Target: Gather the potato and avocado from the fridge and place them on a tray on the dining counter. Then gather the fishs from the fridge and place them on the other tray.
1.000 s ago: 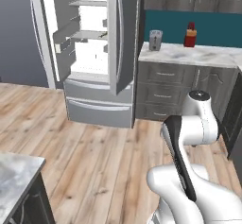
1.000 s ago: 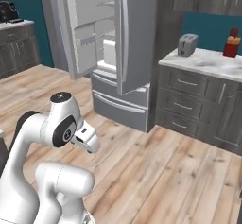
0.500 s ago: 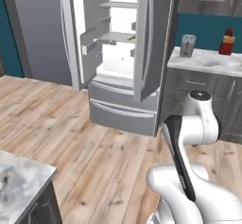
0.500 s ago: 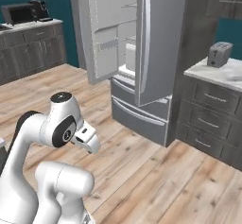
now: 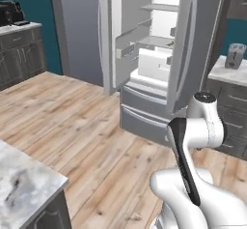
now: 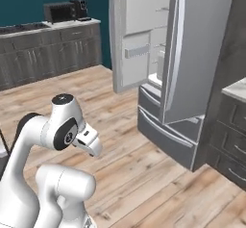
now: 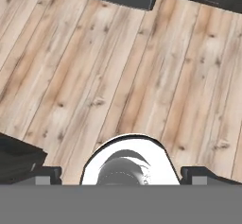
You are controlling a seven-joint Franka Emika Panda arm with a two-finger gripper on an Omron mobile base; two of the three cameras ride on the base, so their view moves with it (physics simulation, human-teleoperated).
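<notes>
The grey steel fridge (image 5: 185,54) stands ahead with both upper doors swung open, white shelves and a white bin (image 5: 154,66) showing inside; its right door (image 6: 192,54) fills much of the right base view. No potato, avocado or fishs can be made out on the shelves from here. A corner of the marbled dining counter (image 5: 21,189) shows at lower left; both trays are out of view. My arm is folded above the base, hand (image 6: 89,143) pointing down. My gripper (image 7: 123,175) is open over bare wood floor, its fingertips (image 7: 45,173) wide apart and holding nothing.
Dark grey cabinets flank the fridge: a toaster (image 5: 235,55) on the right counter, a coffee machine (image 5: 9,13) and a microwave (image 6: 60,11) on the left one. Wood floor (image 5: 82,121) stretches between me and the fridge drawers (image 5: 144,114).
The whole picture has shifted: the base has moved, so the fridge sits further right and larger, and the left cabinets have come into view. The arm keeps its folded pose, gripper still open.
</notes>
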